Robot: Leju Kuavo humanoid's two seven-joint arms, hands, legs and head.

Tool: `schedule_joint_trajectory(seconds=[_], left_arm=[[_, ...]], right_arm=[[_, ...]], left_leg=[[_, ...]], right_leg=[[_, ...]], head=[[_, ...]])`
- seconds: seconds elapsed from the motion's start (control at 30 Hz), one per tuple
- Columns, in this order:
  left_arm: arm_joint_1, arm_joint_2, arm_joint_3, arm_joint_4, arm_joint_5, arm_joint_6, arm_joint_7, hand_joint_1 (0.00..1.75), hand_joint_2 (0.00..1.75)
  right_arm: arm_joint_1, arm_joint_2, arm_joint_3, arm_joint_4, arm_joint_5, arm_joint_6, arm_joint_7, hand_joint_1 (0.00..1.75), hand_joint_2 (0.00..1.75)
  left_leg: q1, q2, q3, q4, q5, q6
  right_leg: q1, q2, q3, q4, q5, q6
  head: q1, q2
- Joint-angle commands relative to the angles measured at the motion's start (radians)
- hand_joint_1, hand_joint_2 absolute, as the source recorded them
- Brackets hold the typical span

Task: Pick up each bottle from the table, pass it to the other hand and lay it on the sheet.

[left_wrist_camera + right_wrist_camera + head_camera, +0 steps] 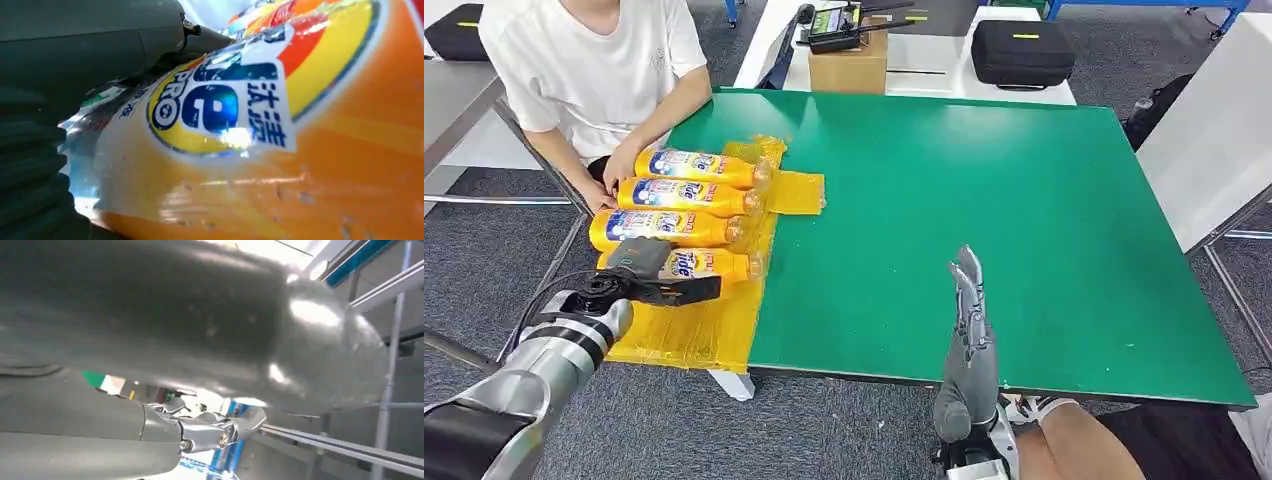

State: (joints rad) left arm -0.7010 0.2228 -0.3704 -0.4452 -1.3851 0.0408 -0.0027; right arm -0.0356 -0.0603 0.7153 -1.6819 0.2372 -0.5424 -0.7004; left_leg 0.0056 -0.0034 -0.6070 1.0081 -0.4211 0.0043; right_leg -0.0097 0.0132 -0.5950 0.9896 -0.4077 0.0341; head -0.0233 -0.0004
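Four orange bottles (pixel 686 212) side by side on yellow sheet (pixel 699 325).

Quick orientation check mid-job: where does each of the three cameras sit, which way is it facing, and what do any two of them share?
Head view: high on the body, looking down at the green table, yellow sheet, four bottles; both arms enter from below.
Left wrist view: behind the left hand, pressed close to the nearest bottle.
Right wrist view: behind the right hand, facing past its fingers toward room framing.
Shared: head and left wrist views both show the nearest bottle.
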Motion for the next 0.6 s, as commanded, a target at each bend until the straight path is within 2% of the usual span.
schedule_joint_trajectory(seconds=[0.03,0.07,0.1,0.13,0.17,0.23,0.3,0.43,0.5,0.6], left_arm=[[0.014,0.149,-0.006,-0.020,0.153,-0.161,-0.380,0.00,1.75],[0.027,0.190,0.007,-0.071,0.215,-0.254,-0.424,0.00,1.75],[0.068,0.239,0.010,-0.171,0.287,-0.316,-0.489,0.00,1.75],[0.115,0.279,0.028,-0.254,0.356,-0.373,-0.514,0.00,1.75],[0.144,0.292,0.033,-0.304,0.384,-0.392,-0.504,0.00,1.75],[0.144,0.292,0.033,-0.304,0.384,-0.392,-0.504,0.00,1.75],[0.206,0.290,0.036,-0.366,0.433,-0.397,-0.486,0.00,1.75],[0.283,0.336,0.019,-0.461,0.551,-0.436,-0.483,0.00,1.75],[0.338,0.367,0.023,-0.538,0.627,-0.418,-0.488,0.00,1.75],[0.383,0.360,0.049,-0.611,0.699,-0.372,-0.479,0.00,1.75]], right_arm=[[-0.002,0.003,-0.043,-0.012,-0.061,0.042,0.002,0.00,0.00],[-0.005,0.000,-0.044,-0.014,-0.073,0.046,0.002,0.00,0.00],[-0.003,-0.005,-0.047,-0.020,-0.085,0.057,0.002,0.00,0.00],[-0.012,0.001,-0.057,-0.011,-0.095,0.065,0.002,0.00,0.00],[-0.011,0.002,-0.060,-0.011,-0.095,0.069,0.002,0.00,0.00],[-0.011,0.002,-0.060,-0.011,-0.095,0.069,0.002,0.00,0.00],[-0.015,0.006,-0.064,-0.009,-0.098,0.077,0.002,0.00,0.00],[-0.026,0.012,-0.074,-0.005,-0.106,0.106,0.002,0.00,0.00],[-0.023,0.016,-0.086,-0.004,-0.113,0.120,0.002,0.00,0.00],[-0.016,0.012,-0.088,-0.010,-0.106,0.112,0.002,0.00,0.00]], left_leg=[[0.000,0.007,0.002,-0.001,-0.002,-0.001],[0.000,0.004,0.001,0.000,-0.001,0.000],[0.001,0.007,0.001,0.000,-0.002,-0.001],[0.001,0.007,0.000,0.000,-0.002,-0.001],[0.000,0.007,0.001,0.000,-0.002,-0.001],[0.000,0.006,0.000,-0.001,-0.001,0.000],[-0.001,0.005,0.000,-0.001,-0.002,0.000],[-0.001,0.003,-0.001,-0.001,-0.002,0.000],[0.000,0.005,-0.001,-0.001,-0.002,0.000],[0.000,0.005,-0.002,-0.001,-0.003,0.000]], right_leg=[[0.001,0.006,0.000,-0.001,0.000,-0.001],[0.000,0.003,0.000,0.000,0.000,-0.001],[0.001,0.006,-0.001,0.000,0.000,-0.001],[0.001,0.006,-0.002,0.000,0.000,-0.002],[0.001,0.006,-0.001,0.000,0.000,-0.002],[0.000,0.005,-0.002,0.000,0.000,-0.001],[-0.001,0.004,-0.002,0.000,-0.001,-0.002],[-0.001,0.003,-0.003,0.000,-0.003,-0.002],[0.000,0.005,-0.002,-0.001,-0.002,-0.002],[0.000,0.004,-0.002,0.000,-0.003,-0.003]], head=[[0.000,0.000],[0.000,0.000],[0.000,0.000],[0.000,0.000],[0.000,0.000],[0.000,0.000],[-0.001,0.000],[0.000,0.000],[0.001,0.000],[0.000,0.000]])
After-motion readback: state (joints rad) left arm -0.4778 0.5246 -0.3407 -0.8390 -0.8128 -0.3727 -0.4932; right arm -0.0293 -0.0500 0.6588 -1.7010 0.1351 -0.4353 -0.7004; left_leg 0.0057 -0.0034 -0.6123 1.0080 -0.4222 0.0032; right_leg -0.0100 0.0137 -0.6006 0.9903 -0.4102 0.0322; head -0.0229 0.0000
